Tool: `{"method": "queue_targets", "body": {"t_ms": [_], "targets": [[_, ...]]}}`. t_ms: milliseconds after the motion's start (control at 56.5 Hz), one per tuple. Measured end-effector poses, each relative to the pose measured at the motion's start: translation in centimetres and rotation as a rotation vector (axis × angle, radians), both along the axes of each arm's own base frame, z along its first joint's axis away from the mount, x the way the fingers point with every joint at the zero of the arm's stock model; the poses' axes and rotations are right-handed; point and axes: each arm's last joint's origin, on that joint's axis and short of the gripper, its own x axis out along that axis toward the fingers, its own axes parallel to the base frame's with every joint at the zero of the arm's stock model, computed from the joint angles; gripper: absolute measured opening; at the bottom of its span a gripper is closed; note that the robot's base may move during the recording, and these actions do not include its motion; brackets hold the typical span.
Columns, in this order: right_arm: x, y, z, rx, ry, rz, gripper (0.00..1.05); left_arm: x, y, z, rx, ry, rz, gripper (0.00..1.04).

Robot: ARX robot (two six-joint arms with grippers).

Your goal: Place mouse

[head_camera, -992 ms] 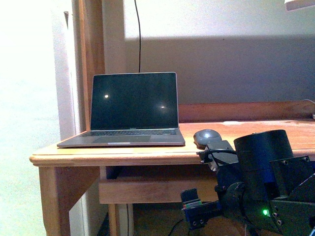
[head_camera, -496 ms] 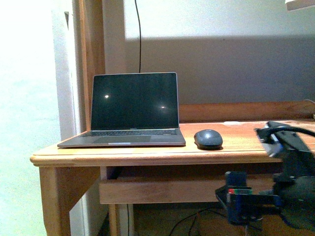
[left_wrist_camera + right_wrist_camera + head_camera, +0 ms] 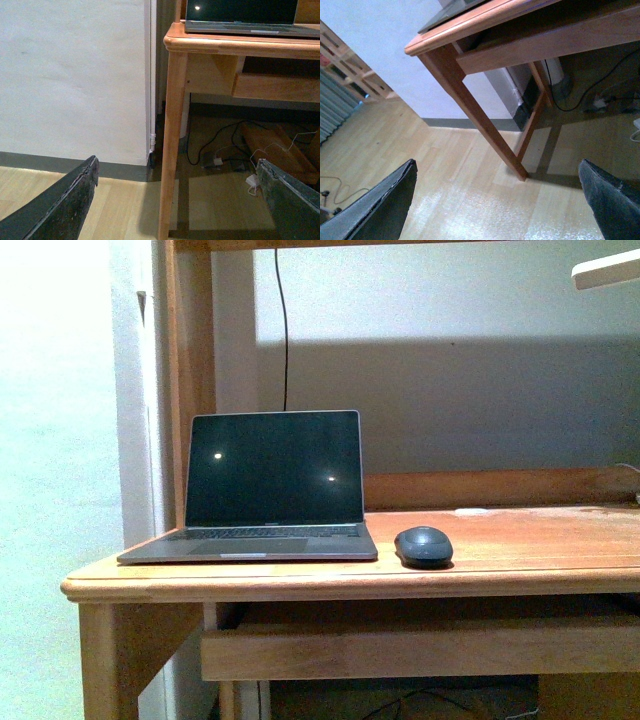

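The mouse (image 3: 423,545), a small dark grey oval, lies on the wooden desk (image 3: 520,540) just right of the open laptop (image 3: 262,485). No arm shows in the front view. My left gripper (image 3: 177,200) is open and empty, low beside the desk's leg (image 3: 172,140), over the floor. My right gripper (image 3: 497,200) is open and empty, below the desk's edge (image 3: 470,22), over the wooden floor. The mouse does not show in either wrist view.
A cable (image 3: 283,330) runs up the wall behind the laptop. Cables and a white plug (image 3: 252,181) lie on the floor under the desk. A drawer front (image 3: 420,645) hangs under the desktop. A wall (image 3: 75,75) stands beside the desk.
The right arm, in front of the mouse a second ago, has dropped down and right out of the front view. The mouse stays on the desk.
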Motion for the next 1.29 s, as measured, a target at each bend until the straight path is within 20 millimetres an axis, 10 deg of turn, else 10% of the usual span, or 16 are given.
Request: {"method": "queue_targets", "body": {"t_ms": [425, 602, 956, 1293], "targets": [[-5.0, 0.2, -2.2, 0.013, -0.038, -0.011, 0.97, 0.0, 0.0, 0.0, 0.000, 0.000, 0.000, 0.97], [-5.1, -1.5, -3.7, -0.302, -0.233, -0.584, 0.69, 0.0, 0.0, 0.0, 0.000, 0.000, -0.002, 0.97], [-5.1, -5.2, -4.4, -0.416, -0.287, -0.677, 0.03, 0.0, 0.0, 0.0, 0.000, 0.000, -0.002, 0.97], [-5.1, -5.2, -4.4, -0.419, -0.290, -0.675, 0.03, 0.0, 0.0, 0.0, 0.000, 0.000, -0.002, 0.97]]}}
